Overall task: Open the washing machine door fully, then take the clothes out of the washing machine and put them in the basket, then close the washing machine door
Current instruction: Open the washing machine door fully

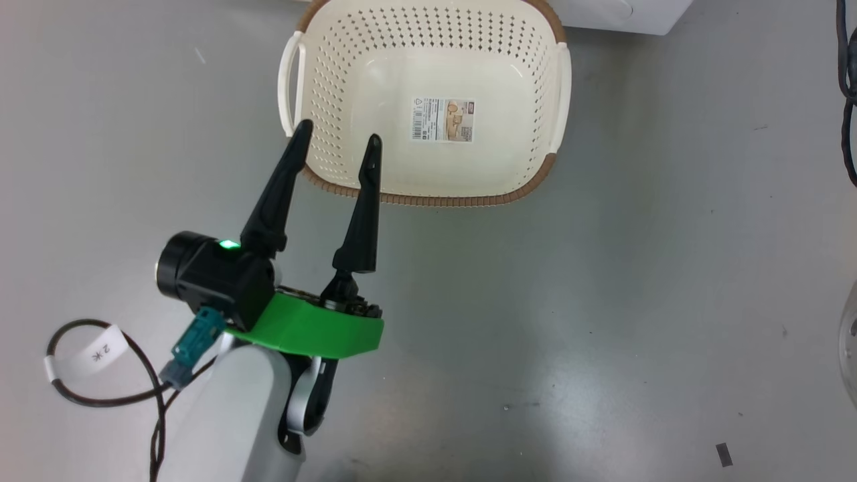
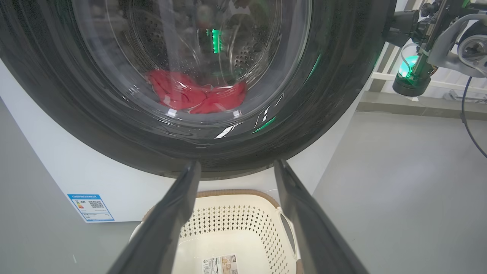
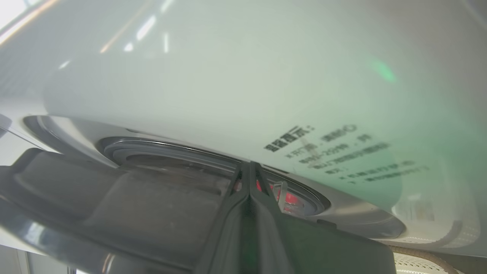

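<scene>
**Left tool (image 1: pixel 339 132) spread over the basket (image 1: pixel 428 199); right tool (image 3: pixel 249 167) pinched shut at the washing machine door (image 2: pixel 95 114)**

The left tool's two dark fingers stand apart and hold nothing. Their tips are above the basket's near-left rim. The basket sits on the grey floor (image 1: pixel 602 301) just before the white washing machine (image 2: pixel 76 171). The right tool's fingers are pressed together, with their tips at the seam between the door's black rim and the machine's front; whether they touch it cannot be told. The clothes (image 2: pixel 194 95), red, lie low in the drum (image 2: pixel 247 53) behind the door's glass.
</scene>
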Robot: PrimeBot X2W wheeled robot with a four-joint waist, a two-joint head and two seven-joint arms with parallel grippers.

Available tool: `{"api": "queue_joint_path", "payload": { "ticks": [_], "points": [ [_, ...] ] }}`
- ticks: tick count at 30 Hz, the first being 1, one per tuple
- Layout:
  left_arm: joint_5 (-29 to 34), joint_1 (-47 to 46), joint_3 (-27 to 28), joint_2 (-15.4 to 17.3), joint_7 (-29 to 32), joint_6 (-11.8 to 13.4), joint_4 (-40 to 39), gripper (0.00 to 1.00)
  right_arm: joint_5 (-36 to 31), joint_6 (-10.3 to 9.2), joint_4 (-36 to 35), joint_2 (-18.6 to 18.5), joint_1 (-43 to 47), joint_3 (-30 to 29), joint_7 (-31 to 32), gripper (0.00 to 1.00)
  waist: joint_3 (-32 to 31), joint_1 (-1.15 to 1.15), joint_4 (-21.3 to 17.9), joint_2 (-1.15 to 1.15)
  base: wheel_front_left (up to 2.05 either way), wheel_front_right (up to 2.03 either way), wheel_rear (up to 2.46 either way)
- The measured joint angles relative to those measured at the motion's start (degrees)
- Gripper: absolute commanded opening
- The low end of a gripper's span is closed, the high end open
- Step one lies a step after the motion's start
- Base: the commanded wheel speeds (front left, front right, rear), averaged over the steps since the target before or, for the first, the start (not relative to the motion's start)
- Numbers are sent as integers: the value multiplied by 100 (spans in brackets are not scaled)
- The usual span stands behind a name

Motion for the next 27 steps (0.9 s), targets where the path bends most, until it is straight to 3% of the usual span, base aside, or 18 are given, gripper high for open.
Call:
{"api": "queue_joint_path", "payload": {
  "ticks": [27],
  "points": [
    [4, 0, 113, -12, 0, 0, 26, 100, 103, -5, -426, 118, 385, 12, 706, 0, -219, 0, -196, 0, 0, 0, 0]
  ]
}}
